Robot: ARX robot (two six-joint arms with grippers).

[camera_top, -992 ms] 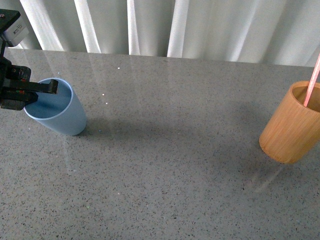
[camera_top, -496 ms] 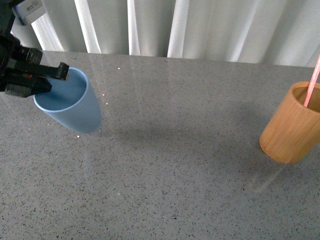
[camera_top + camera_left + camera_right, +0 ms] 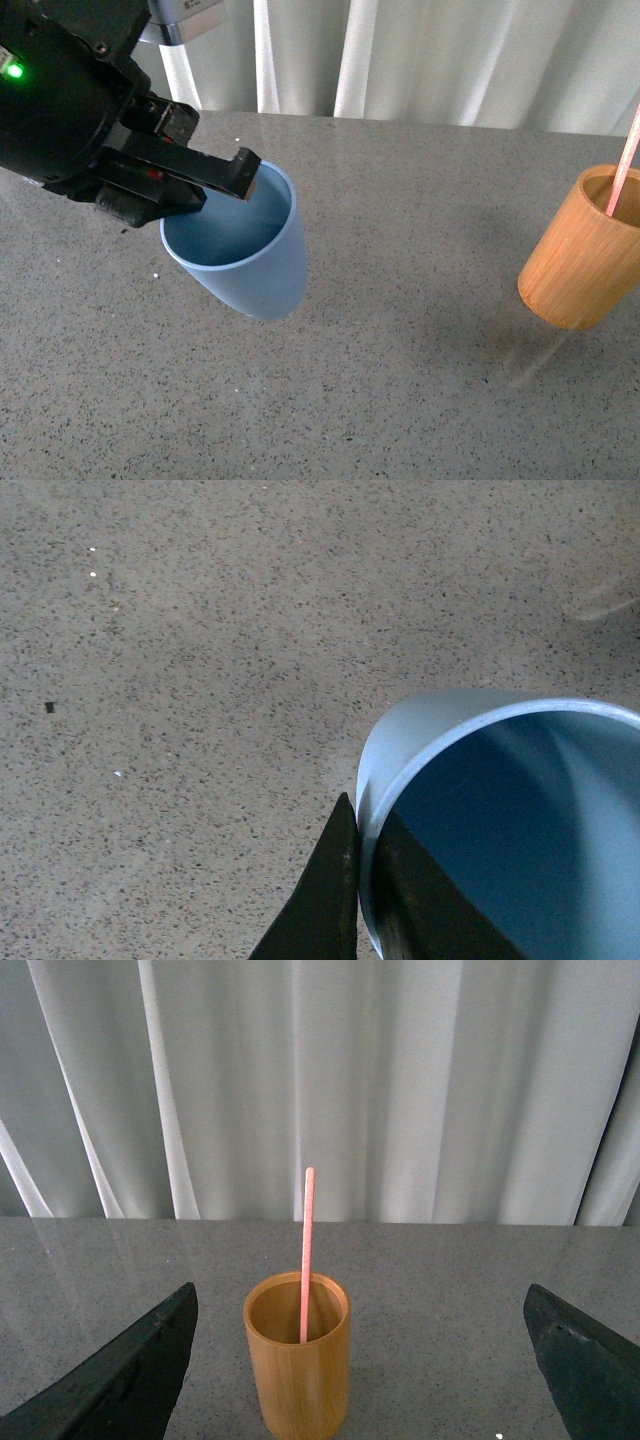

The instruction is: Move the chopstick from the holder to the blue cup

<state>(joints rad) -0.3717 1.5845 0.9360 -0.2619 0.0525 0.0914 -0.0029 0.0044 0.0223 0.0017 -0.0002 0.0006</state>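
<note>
Pinching the blue cup (image 3: 262,265) by its rim with the left gripper (image 3: 243,178): jaws clenched on the wall, one inside and one outside, plain in the left wrist view. Holding it tilted over the speckled grey counter (image 3: 400,380), well to the left of the holder (image 3: 580,255). Finding the chopstick (image 3: 622,165) standing inside the holder, leaning on its rim, untouched. Facing the holder with the right gripper (image 3: 360,1305), jaws released and spread wide, holder and chopstick framed between them yet apart from both.
</note>
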